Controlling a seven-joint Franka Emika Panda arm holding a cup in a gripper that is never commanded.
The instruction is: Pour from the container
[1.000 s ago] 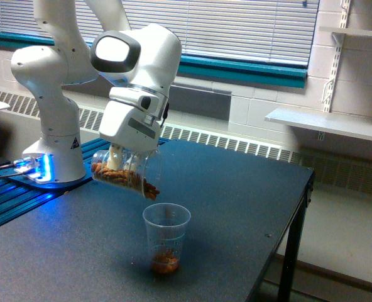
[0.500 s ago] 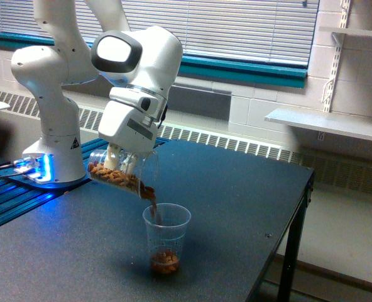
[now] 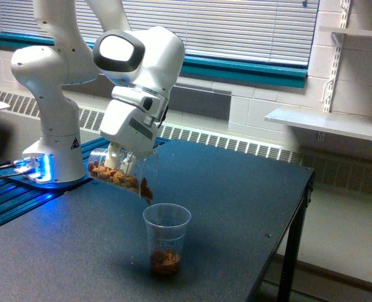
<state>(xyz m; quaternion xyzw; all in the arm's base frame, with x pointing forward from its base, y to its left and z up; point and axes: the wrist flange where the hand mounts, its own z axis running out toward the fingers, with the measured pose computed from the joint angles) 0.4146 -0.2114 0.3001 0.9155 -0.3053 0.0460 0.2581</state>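
Surface: dark speckled tabletop, white window blinds behind
My arm: white, bent down over the table
My pincer: clamped on the wide clear plastic cup of brown nuts, tipped above the small clear cup

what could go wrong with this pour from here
The tilted container in the gripper has its mouth just above the near rim of the small cup, toward the exterior view's left, so nut pieces may miss and scatter on the table. A clump sliding out at once could bounce out or tip the light cup.
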